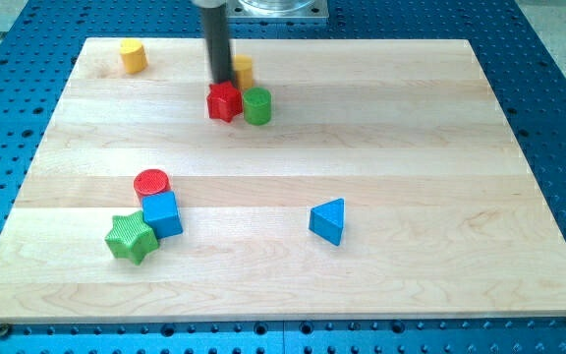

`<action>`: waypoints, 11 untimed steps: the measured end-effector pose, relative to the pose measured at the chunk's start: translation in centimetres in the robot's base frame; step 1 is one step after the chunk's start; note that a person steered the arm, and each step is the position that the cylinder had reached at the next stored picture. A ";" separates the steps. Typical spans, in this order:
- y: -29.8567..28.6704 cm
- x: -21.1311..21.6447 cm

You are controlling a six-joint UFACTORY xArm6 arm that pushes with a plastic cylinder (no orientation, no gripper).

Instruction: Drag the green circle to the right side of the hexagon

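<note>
The green circle point(257, 105) stands near the top middle of the wooden board point(411, 147). It touches the right side of the red star point(224, 101). My tip point(222, 85) is the lower end of the dark rod that comes down from the view's top. It sits just above the red star's top edge, to the upper left of the green circle. I cannot tell if the tip touches the star.
A yellow block point(244, 69) sits just right of the rod, partly behind it. Another yellow block point(133, 56) is at the top left. A red circle point(151, 183), a blue cube point(163, 213) and a green star point(131, 238) cluster at lower left. A blue triangle point(328, 220) lies at lower middle.
</note>
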State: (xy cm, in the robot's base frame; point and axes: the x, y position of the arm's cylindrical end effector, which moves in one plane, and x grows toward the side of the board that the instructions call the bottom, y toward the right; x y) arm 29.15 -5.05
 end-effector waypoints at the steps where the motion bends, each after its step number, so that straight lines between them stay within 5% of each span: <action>1: 3.6 -2.3; 2: -4.9 -1.3; 4: 4.0 -3.5; 6: -7.3 8.4; 7: -4.1 9.6; 11: 13.0 -0.8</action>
